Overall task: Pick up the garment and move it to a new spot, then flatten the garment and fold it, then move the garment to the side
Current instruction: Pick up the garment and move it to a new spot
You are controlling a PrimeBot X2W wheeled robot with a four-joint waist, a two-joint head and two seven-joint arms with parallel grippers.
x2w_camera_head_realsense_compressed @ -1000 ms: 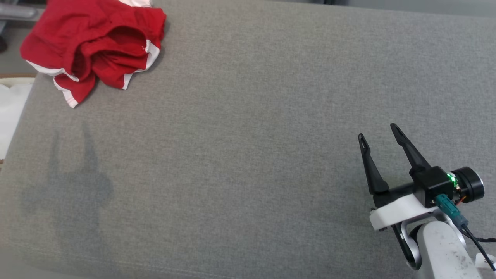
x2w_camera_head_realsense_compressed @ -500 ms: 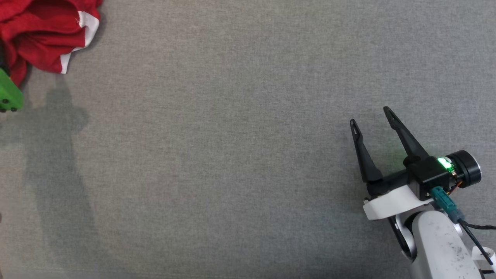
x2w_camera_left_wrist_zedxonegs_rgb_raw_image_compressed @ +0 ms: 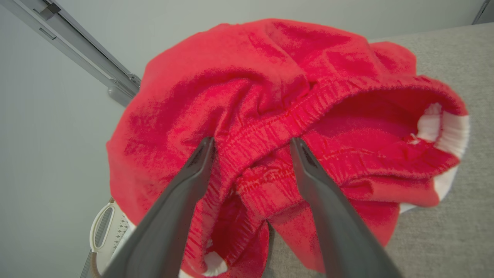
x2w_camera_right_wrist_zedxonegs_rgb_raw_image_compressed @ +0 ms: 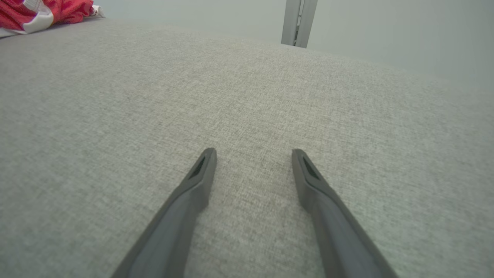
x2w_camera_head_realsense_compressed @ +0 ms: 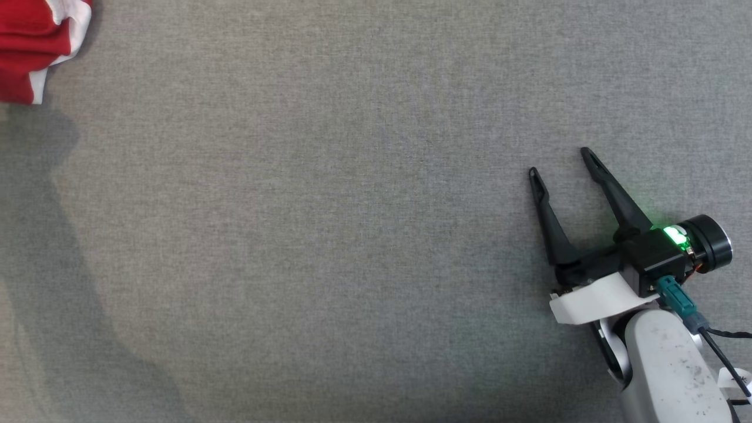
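The red garment [x2w_camera_head_realsense_compressed: 35,53] lies crumpled at the far left edge of the grey surface [x2w_camera_head_realsense_compressed: 329,223]; left hand [x2w_camera_left_wrist_zedxonegs_rgb_raw_image_compressed: 251,140] released, spread over its waistband; right hand [x2w_camera_head_realsense_compressed: 559,161] released, open room around

You can see a grey cloth counter [x2w_camera_head_realsense_compressed: 352,235] — flat, with a dark shadow at one side. Behind it stands a pale wall [x2w_camera_right_wrist_zedxonegs_rgb_raw_image_compressed: 386,31] with a grey post [x2w_camera_right_wrist_zedxonegs_rgb_raw_image_compressed: 299,21]. Low down sits a white thing [x2w_camera_left_wrist_zedxonegs_rgb_raw_image_compressed: 92,235] with a handle.
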